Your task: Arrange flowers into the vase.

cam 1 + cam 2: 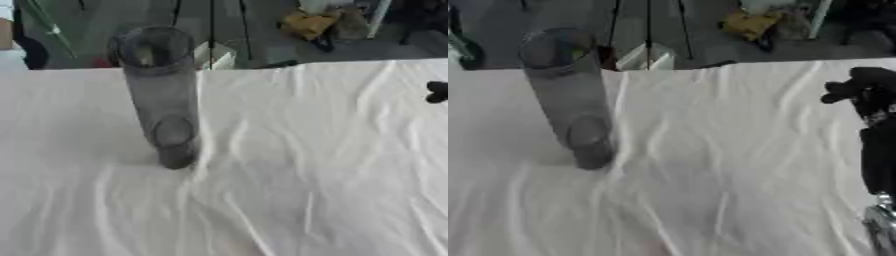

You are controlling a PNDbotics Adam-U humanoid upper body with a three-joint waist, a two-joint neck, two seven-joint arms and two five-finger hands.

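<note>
Clear vase (162, 95) upright on wrinkled white cloth (306, 175), mouth upward; right hand (859, 85) well apart, finger state unclear.

Wrinkled white tablecloth (289, 200) in front, grey floor (262, 30) beyond, yellowish clutter (308, 22) at the far edge.

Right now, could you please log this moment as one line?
vase: upright on white cloth, no flowers seen | right hand: at right edge, holding nothing | left hand: not in view
</note>
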